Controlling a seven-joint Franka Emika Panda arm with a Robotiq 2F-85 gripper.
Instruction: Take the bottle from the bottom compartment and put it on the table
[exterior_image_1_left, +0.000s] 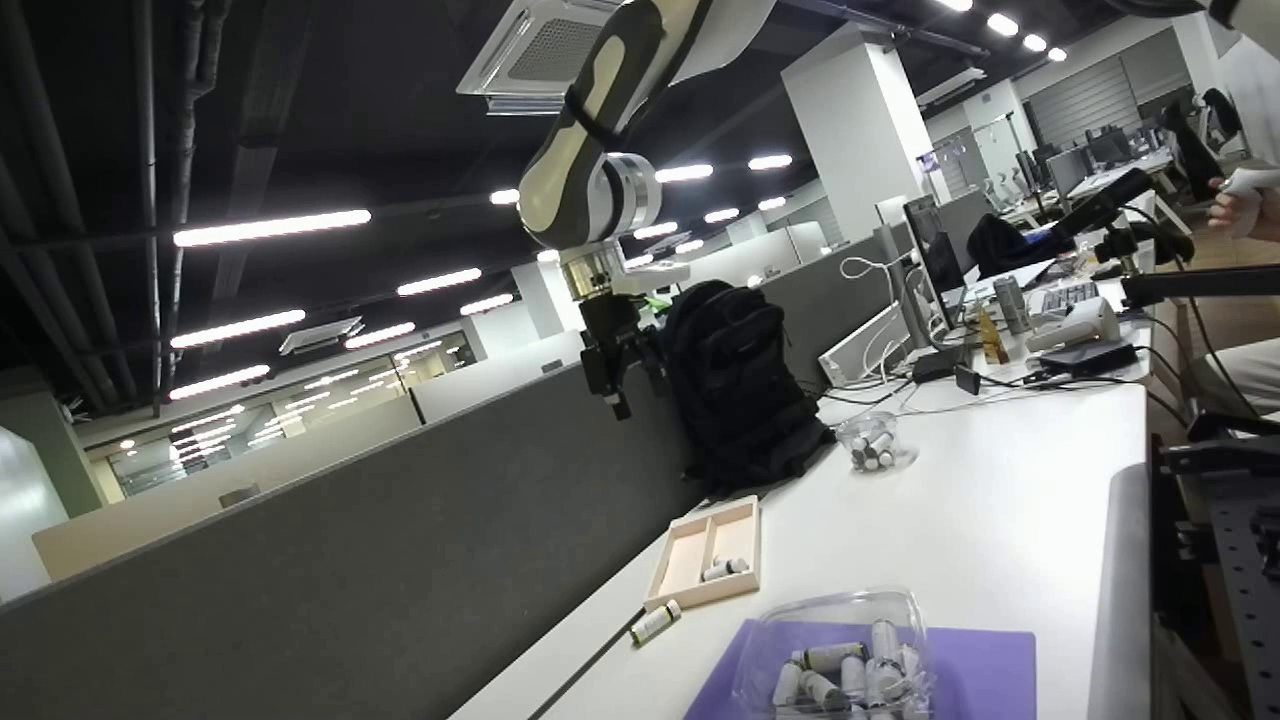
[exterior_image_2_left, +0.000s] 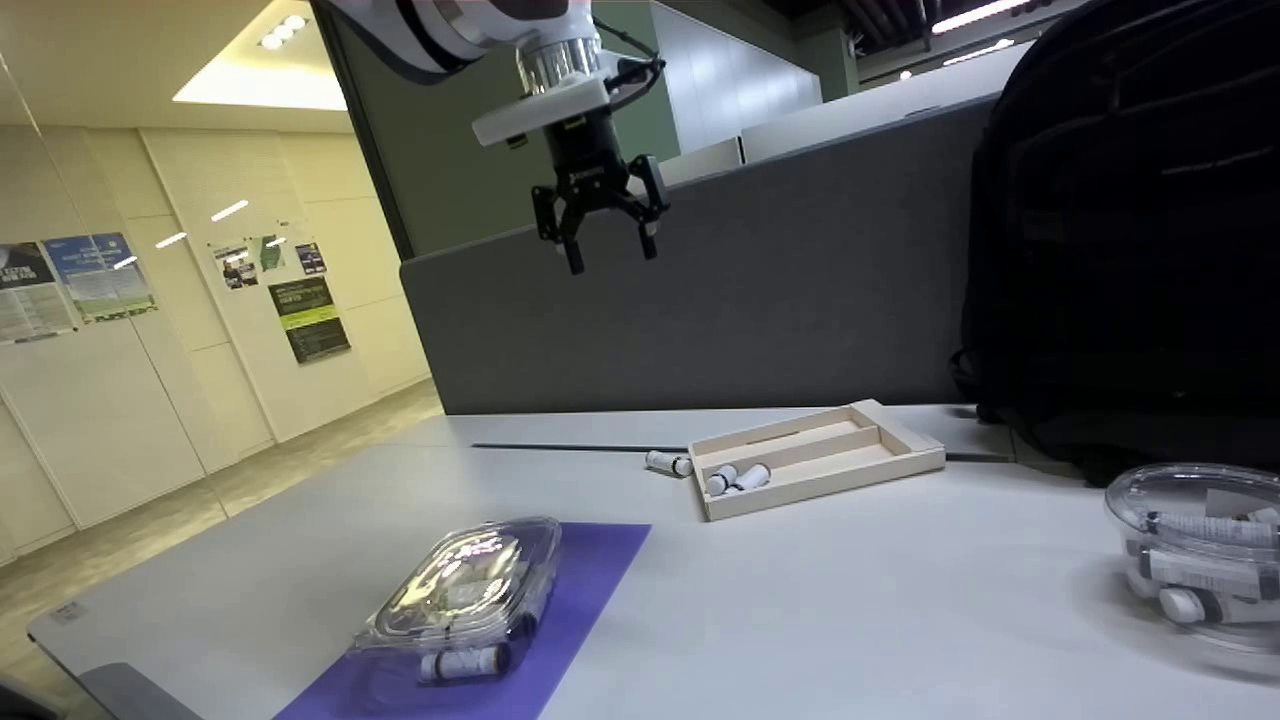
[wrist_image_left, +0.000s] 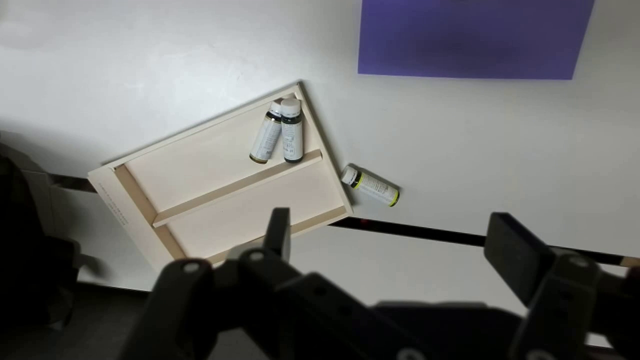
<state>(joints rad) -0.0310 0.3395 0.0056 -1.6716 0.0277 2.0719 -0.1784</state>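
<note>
The light wooden tray (wrist_image_left: 120, 212) lies on the white table (wrist_image_left: 475, 150) and has two long compartments. Two white-capped bottles, one (wrist_image_left: 267, 137) leaning close against the other (wrist_image_left: 292, 135), lie in one compartment at its end; the other compartment is bare. A yellow-ringed bottle (wrist_image_left: 372, 186) lies on the table just outside the tray, its cap by the tray wall. It also shows in both exterior views (exterior_image_1_left: 656, 622) (exterior_image_2_left: 668, 463). My gripper (wrist_image_left: 387, 220) is open and empty. It hangs high above the table, as an exterior view shows (exterior_image_2_left: 612, 258).
A purple mat (wrist_image_left: 465, 45) bears a clear plastic box (exterior_image_2_left: 460, 585) of bottles. A round clear tub (exterior_image_2_left: 1190, 545) with several bottles stands on the table. A black backpack (exterior_image_1_left: 735, 370) stands near the tray, against the dark grey partition (exterior_image_2_left: 780, 300).
</note>
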